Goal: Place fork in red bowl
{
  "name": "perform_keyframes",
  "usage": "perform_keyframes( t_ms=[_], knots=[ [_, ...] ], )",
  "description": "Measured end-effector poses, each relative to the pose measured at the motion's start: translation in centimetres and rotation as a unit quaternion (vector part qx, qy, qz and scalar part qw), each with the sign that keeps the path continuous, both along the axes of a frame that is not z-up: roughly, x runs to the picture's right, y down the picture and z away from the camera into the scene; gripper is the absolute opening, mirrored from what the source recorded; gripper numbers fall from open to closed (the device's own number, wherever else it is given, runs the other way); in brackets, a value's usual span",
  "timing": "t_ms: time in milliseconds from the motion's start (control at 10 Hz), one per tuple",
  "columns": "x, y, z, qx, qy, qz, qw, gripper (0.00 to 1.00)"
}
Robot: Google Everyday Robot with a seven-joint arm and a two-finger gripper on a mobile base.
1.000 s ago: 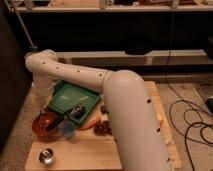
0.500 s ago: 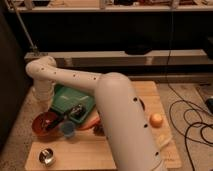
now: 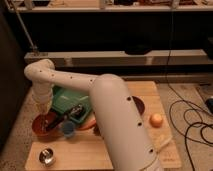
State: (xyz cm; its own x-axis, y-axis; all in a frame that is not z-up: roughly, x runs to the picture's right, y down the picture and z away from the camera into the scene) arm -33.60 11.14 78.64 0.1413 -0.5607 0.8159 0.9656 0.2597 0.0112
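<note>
The red bowl stands at the left edge of the wooden table. My gripper hangs from the white arm and points down into the bowl, just above its dark inside. A thin pale sliver at the gripper's tip may be the fork, but I cannot make it out for sure. The arm sweeps from the lower right up to an elbow at the upper left and hides much of the table's middle.
A green tray sits behind the bowl with a black-handled tool across its front. A blue cup stands right of the bowl and a steel cup at the front left. On the right are a dark bowl, an orange ball and a pale-yellow piece.
The arm has swung left, uncovering the orange ball on the right. The gripper has moved down over the red bowl.
</note>
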Motion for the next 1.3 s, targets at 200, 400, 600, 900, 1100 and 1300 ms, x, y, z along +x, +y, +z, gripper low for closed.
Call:
perform_keyframes(
  t_ms=[200,400,600,900,1100,1300],
  knots=[
    [0.0,1.0,0.6,-0.015,-0.005,-0.002,0.9999,0.36],
    [0.1,1.3,0.7,-0.025,-0.017,-0.002,0.9995,0.65],
    [0.0,1.4,0.5,-0.029,-0.021,0.000,0.9994,0.70],
    [0.2,1.2,0.2,-0.028,-0.022,0.002,0.9994,0.70],
    [0.4,0.4,-0.3,-0.021,-0.023,0.007,0.9995,0.70],
    [1.3,-1.5,-1.1,-0.009,-0.029,0.034,0.9990,0.70]
  ],
)
